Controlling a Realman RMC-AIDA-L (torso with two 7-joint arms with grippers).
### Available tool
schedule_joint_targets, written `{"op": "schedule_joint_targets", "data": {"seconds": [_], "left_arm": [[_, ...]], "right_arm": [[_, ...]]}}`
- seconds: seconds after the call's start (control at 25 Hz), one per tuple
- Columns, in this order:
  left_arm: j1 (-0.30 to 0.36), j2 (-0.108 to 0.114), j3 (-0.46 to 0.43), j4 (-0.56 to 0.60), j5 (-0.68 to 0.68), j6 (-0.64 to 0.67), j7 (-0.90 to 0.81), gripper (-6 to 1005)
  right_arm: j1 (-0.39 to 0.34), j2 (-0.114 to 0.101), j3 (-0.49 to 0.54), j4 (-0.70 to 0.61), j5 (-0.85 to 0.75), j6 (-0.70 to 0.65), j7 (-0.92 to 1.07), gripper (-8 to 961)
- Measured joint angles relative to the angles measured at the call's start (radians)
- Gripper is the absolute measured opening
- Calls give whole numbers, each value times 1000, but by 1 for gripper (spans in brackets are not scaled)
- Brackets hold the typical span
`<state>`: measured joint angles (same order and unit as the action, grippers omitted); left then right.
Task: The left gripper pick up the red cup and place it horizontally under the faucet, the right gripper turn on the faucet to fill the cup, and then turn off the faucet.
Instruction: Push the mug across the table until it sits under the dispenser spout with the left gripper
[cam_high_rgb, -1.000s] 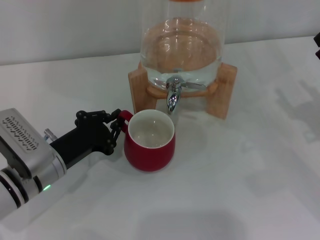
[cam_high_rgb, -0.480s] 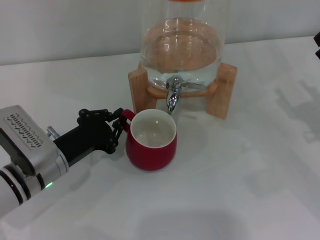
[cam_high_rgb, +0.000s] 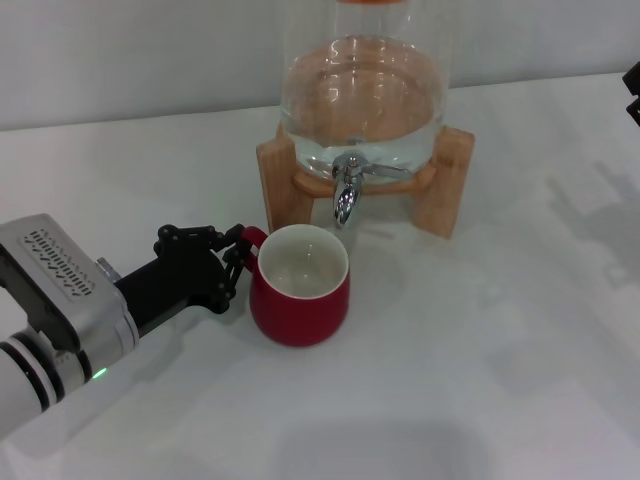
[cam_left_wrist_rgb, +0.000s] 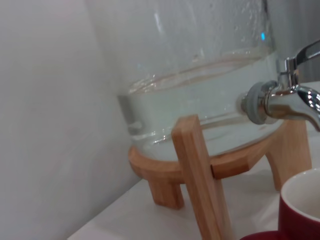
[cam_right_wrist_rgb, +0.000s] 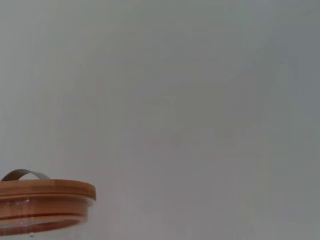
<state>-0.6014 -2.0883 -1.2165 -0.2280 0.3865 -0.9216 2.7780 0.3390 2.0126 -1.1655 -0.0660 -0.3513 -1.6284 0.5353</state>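
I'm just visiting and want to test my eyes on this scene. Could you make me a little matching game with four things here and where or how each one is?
Things:
1. red cup
2. faucet
3. left gripper
4. glass dispenser

States:
A. resting on a wooden stand, holding water
B. closed on a small loop handle
C. upright on the white table, inside empty
D. chrome spout pointing down, no water running

Pairs: 1-C, 2-D, 3-B, 4-A

The right gripper barely shows at the head view's right edge.

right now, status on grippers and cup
Left gripper shut on red cup handle. Cup upright on table, just short of faucet. Right gripper barely in view at far edge. Nothing in the way.
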Motion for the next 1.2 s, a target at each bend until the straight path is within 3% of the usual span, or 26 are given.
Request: {"op": "schedule_joint_targets", "data": {"seconds": [0.56,1.2], "left_arm": [[0,-1,50,-39,0,61,-8,92],[3,1,47,-48,-5,79,-14,92]], "right_arm": [[3,0,-2,0,0,-1,0,794],[9,0,-3,0,0,-1,-1,793]]}}
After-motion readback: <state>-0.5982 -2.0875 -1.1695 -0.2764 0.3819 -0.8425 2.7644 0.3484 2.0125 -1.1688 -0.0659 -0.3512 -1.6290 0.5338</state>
